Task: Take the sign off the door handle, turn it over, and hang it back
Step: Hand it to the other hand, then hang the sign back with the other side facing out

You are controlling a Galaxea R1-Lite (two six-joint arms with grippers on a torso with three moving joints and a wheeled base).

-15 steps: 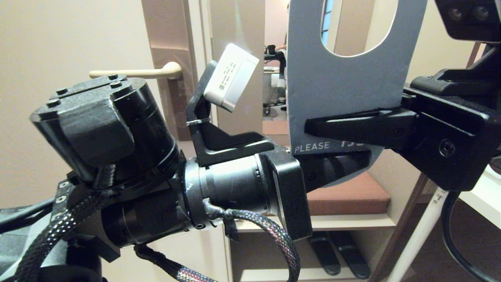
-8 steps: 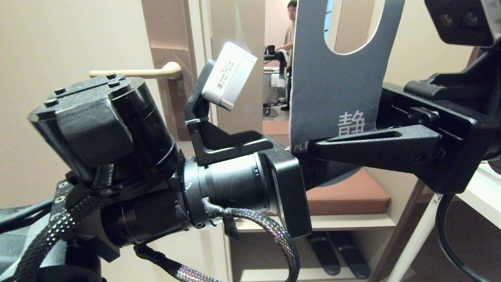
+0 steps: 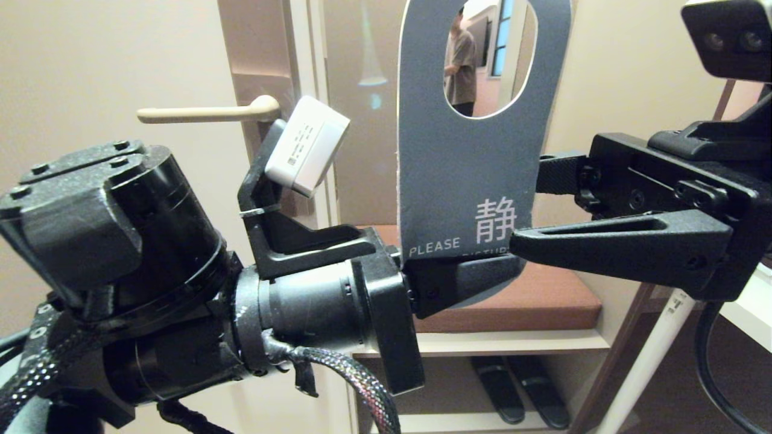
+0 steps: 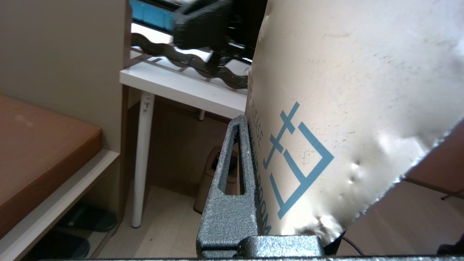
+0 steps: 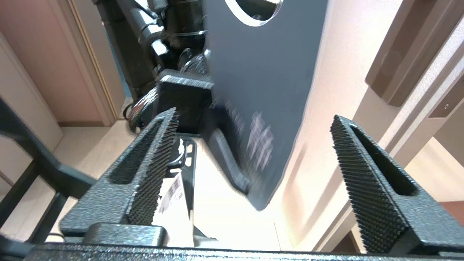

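The sign [image 3: 464,175] stands upright in mid-air in front of the robot, off the door handle [image 3: 208,111], with its oval hole at the top and its rounded lower end at the bottom. In the head view its blue face shows, with white "PLEASE" near the lower edge; in the left wrist view its white face shows, with blue lettering. Its upper edge and both long edges are free of contact. The door handle projects level from its brown backplate [image 3: 256,72], well apart from the sign and unobstructed.

The left gripper [image 3: 458,277] reaches in level from the left, and its fingers [image 4: 228,188] are closed on the lower end of the sign. The right gripper [image 5: 253,170] extends level from the right; its 2 fingers [image 5: 152,170] stand wide apart, 1 on each face of the sign, and touch neither face.

Behind the sign is a mirror in which a person [image 3: 461,66] is reflected, seen through the oval hole. Below is a brown-topped shelf [image 3: 543,295], with dark slippers [image 3: 518,392] on the shelf level beneath it. A white worktop [image 4: 181,87] on a white leg stands to the right.
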